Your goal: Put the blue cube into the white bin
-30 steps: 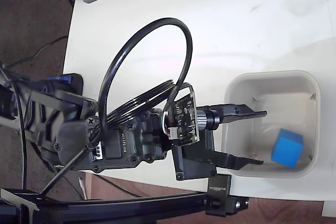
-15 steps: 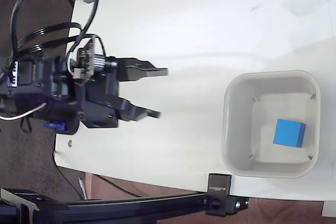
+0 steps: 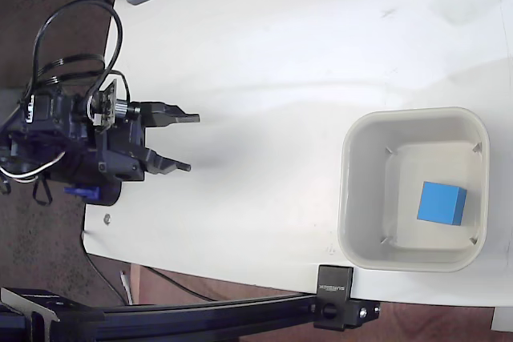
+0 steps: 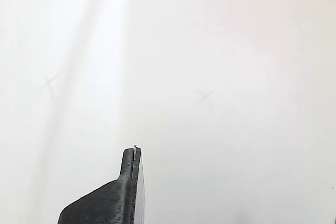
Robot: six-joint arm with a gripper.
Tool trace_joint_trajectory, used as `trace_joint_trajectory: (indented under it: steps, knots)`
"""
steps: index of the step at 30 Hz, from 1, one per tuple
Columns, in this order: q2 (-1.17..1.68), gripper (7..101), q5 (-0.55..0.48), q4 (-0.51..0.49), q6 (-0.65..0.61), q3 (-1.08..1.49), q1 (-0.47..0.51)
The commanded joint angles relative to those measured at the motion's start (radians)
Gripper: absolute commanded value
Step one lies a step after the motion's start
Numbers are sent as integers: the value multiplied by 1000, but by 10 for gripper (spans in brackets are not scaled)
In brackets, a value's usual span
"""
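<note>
Fingers of your gripper stand apart with nothing between them, out at the table's nine o'clock edge in the fixed view and well apart from the tub.

Start from the blue cube: it lies flat on the floor of the white bin, toward the three o'clock wall, touching no side. From how things lie, I judge the placing done; what remains is only parking the arm.

To do that well, hold the jaws spread, move slowly, and watch the looped black cable at eleven o'clock of the gripper so it does not snag.

Your wrist view shows only one dark fingertip at six o'clock over the bare white table.
</note>
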Motion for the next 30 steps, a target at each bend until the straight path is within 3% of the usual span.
trace_joint_trajectory:
  steps: [1,30]
  knots:
    - [87,1003,11,5,-6,20,-5]
    - [212,1003,63,57,32,64,0]
